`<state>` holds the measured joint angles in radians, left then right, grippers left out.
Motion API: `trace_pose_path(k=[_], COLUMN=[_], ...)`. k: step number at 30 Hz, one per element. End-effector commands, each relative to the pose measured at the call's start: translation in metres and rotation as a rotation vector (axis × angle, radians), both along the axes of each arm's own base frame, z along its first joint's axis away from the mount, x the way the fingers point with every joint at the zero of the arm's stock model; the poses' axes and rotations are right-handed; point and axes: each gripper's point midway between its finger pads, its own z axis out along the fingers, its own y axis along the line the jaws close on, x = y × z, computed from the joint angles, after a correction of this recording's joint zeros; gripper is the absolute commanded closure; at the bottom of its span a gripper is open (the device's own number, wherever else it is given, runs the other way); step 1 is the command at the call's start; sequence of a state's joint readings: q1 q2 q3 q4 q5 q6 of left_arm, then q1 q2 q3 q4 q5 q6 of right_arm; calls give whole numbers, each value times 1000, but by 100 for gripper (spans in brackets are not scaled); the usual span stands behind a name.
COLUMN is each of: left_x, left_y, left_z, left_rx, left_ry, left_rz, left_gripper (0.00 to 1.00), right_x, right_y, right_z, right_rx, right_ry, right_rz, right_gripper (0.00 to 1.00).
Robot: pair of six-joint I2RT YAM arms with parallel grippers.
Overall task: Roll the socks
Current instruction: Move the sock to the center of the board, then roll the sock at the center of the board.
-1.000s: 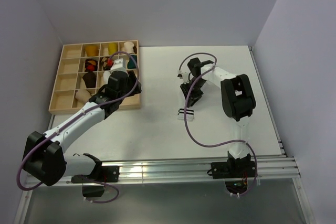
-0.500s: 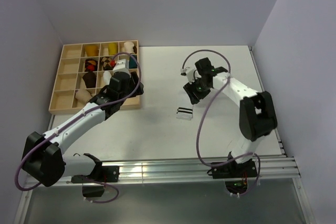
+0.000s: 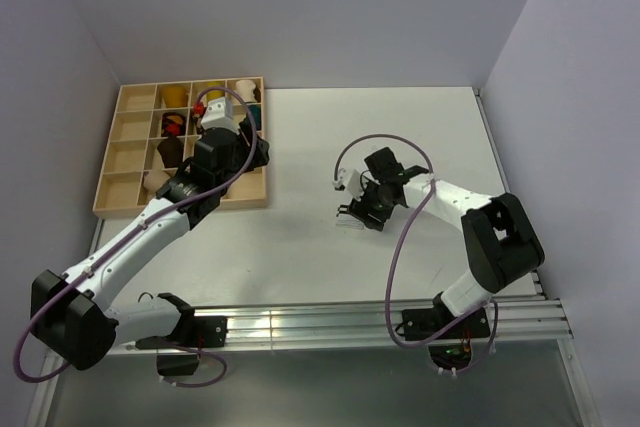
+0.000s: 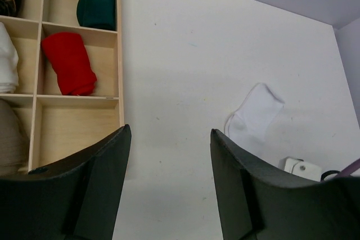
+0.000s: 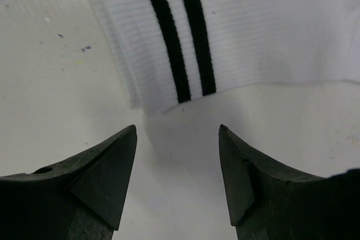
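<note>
A pale cream sock pair with two dark stripes on the cuff [image 5: 185, 37] lies flat on the white table. In the top view only its cuff [image 3: 350, 216] shows, beside my right gripper [image 3: 362, 204]. My right gripper [image 5: 177, 133] is open and empty, low over the table just short of the cuff edge. My left gripper [image 3: 250, 147] is open and empty above the tray's right edge. Its wrist view [image 4: 169, 133] shows the sock's toe end [image 4: 256, 117] ahead to the right. No loose brown sock is in view.
A wooden compartment tray [image 3: 120, 97] stands at the back left, holding several rolled socks. In the left wrist view its wall [image 4: 119, 54] borders a red roll [image 4: 70, 63] and a dark green roll [image 4: 97, 4]. Grey walls close in the table.
My right gripper has swung to the sock's striped cuff end. My left gripper has risen farther above the tray's right edge.
</note>
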<state>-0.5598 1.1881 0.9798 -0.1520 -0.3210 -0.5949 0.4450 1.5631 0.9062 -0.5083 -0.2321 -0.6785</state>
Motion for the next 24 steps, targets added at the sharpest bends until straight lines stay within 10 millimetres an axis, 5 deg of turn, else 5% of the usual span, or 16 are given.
trace_pose_path(k=[1,9,15,18,22,24], left_x=[2,4,6,8,10,11], left_y=[3,2,-1,-2,-4,-5], left_z=[33,35,28,22,14,13], left_rx=[-14,-1,11,21,37,43], left_ry=[-68,-75,-70,-66,-52,-50], left_rz=[12,3,-8,-13,-18,-21], left_gripper=[36,36,37,37,37,38], right_x=[16,-5,0,4,10,9], right_y=[19,39,42,42,41,40], right_z=[20,3,-12,-17,-23,-26], right_rx=[35,-31,-77,-90,-107,-113], right_ry=[-154,-130,-125,-126,-140,-131], right_rz=[80,187,190,183,163,164], right_gripper=[32,30,26,31,61,68])
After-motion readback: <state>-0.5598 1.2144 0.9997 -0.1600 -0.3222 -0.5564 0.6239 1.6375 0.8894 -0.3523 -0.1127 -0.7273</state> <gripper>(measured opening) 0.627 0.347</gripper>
